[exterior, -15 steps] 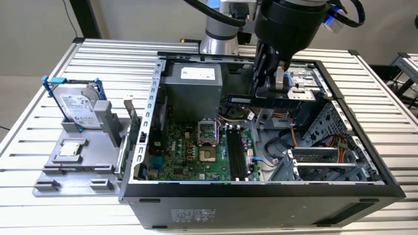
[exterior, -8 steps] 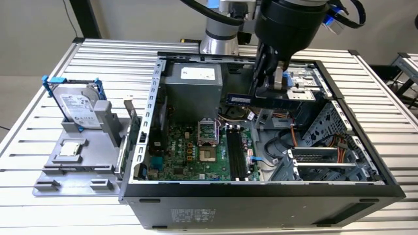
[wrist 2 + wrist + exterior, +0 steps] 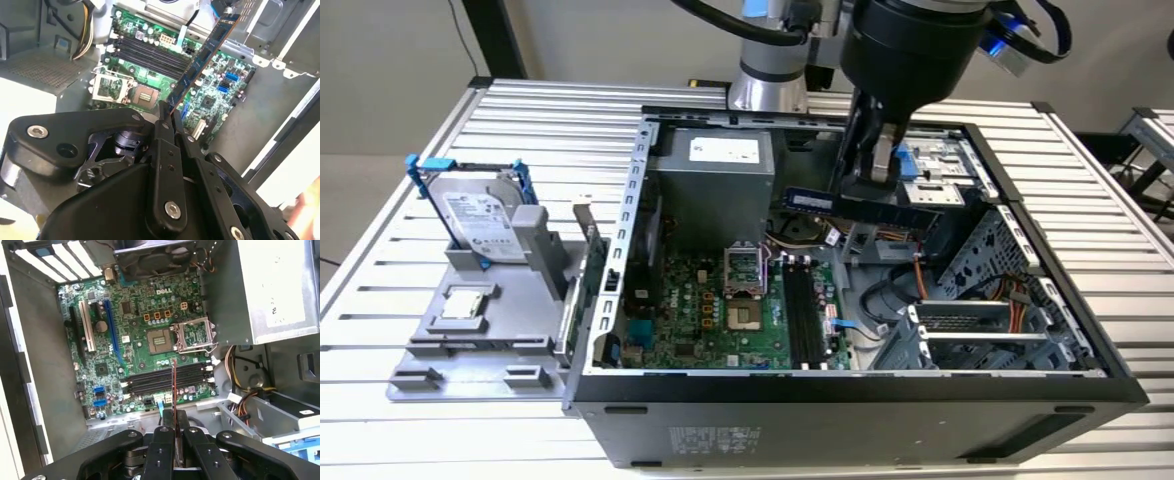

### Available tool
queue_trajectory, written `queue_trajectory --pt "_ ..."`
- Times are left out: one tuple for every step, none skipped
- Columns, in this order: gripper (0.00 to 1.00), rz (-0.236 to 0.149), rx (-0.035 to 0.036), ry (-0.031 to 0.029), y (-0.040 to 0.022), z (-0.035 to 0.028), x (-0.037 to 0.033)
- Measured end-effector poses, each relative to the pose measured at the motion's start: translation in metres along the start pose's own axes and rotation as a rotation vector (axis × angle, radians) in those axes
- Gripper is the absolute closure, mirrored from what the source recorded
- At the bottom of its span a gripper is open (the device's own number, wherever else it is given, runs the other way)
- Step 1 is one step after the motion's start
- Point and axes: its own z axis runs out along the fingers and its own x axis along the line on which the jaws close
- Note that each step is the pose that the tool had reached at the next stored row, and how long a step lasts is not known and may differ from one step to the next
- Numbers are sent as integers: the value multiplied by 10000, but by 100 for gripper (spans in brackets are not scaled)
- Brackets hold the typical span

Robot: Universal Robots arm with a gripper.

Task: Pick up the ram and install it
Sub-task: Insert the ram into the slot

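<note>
My gripper (image 3: 871,186) is shut on the ram (image 3: 907,213), a long dark blue-green stick that hangs level above the open computer case (image 3: 854,385), over its back half. In the second wrist view the ram (image 3: 207,50) runs slantwise away from the gripper (image 3: 168,113) over the green motherboard (image 3: 220,95). In the first wrist view the ram (image 3: 173,385) shows edge-on between the black fingers (image 3: 162,440), turned crosswise to the black memory slots (image 3: 150,382). Those slots (image 3: 803,315) lie below and nearer the case front in the exterior view.
A grey power supply (image 3: 714,175) stands at the case's back. The open processor socket (image 3: 744,290) sits beside the memory slots. On the exterior view's left, a grey stand (image 3: 467,350) holds a hard drive (image 3: 487,215) in a blue frame and a small silver processor chip (image 3: 464,303).
</note>
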Motion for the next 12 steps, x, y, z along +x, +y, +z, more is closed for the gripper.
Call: queue_trajectory --pt "100 132 4 -3 0 0 0" --pt "100 262 9 -6 0 0 0" --pt "100 398 14 -10 0 0 0" --pt "100 534 19 -14 0 0 0" --pt "100 675 24 -17 0 0 0" --pt "100 815 29 -21 0 0 0" --pt "100 959 34 -24 0 0 0" --pt "100 1111 39 -27 0 0 0" --pt "100 1258 44 -31 0 0 0" --pt "100 1401 49 -35 0 0 0" --pt "100 1541 54 -38 0 0 0" --pt "100 1683 59 -43 0 1 0"
